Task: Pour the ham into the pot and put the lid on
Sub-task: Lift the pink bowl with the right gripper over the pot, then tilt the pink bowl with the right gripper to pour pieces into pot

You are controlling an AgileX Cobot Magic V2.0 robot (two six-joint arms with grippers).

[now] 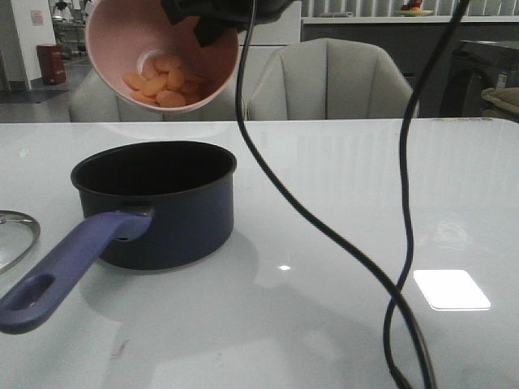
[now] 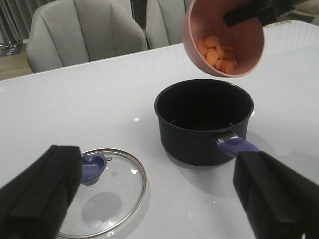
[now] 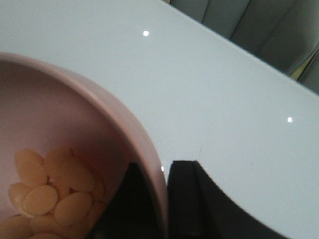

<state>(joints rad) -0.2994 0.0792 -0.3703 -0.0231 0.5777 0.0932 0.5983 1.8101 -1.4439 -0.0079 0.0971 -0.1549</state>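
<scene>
Pink bowl [image 1: 162, 57] held tilted in air above saucepan [image 1: 158, 207], rim pinched btwn fingers of right gripper [image 3: 164, 199]. Ham slices [image 1: 162, 81] piled at bowl's low side, none seen in saucepan. Saucepan upright on white table [image 1: 340, 203], handle [image 1: 69, 267] toward camera. Glass lid [image 2: 102, 191] flat on table near saucepan, knob up. Left gripper [image 2: 159, 199] spread wide, empty, above table near lid and saucepan handle.

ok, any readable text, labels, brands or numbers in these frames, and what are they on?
No readable text in any view.
Dark navy round saucepan: no marking visible.
Pink bowl held by the right gripper: plain.
Clear glass lid with silver rim: no print.
White sign on the far wall, front view: reddish marks, too small and blurred to read.
</scene>
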